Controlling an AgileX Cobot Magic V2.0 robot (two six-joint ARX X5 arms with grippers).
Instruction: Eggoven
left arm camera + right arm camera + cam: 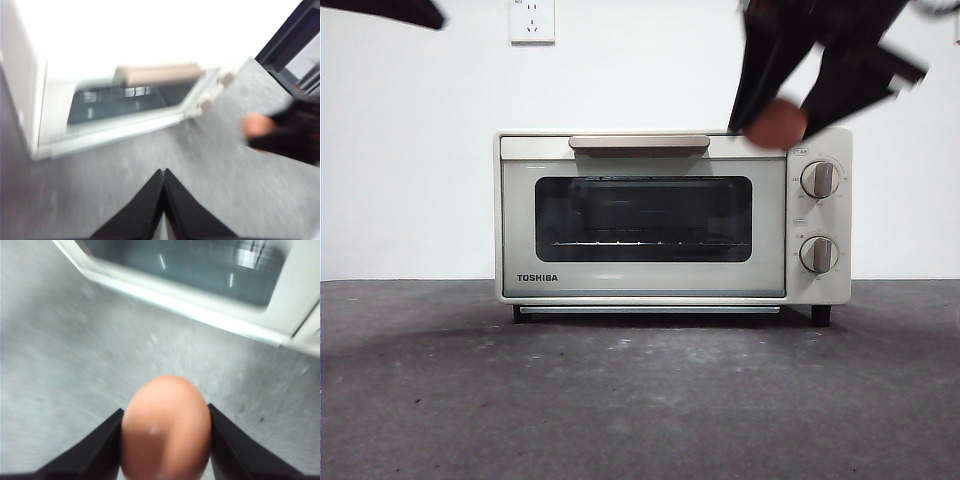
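Note:
A cream Toshiba toaster oven (672,215) stands on the grey table with its dark glass door shut and its tan handle (639,142) along the top. My right gripper (778,122) hangs high in front of the oven's upper right corner, shut on a reddish-brown egg (778,123). The right wrist view shows the egg (165,427) held between both jaws, with the oven door (200,265) beyond it. My left gripper (163,172) is shut and empty above the table in front of the oven (125,105); the egg (257,125) shows blurred off to one side.
Two dials (819,179) sit on the oven's right panel. A white wall with a power socket (532,20) stands behind. Grey tabletop (640,400) stretches in front of the oven. A dark arm tip (390,10) shows at the top left corner.

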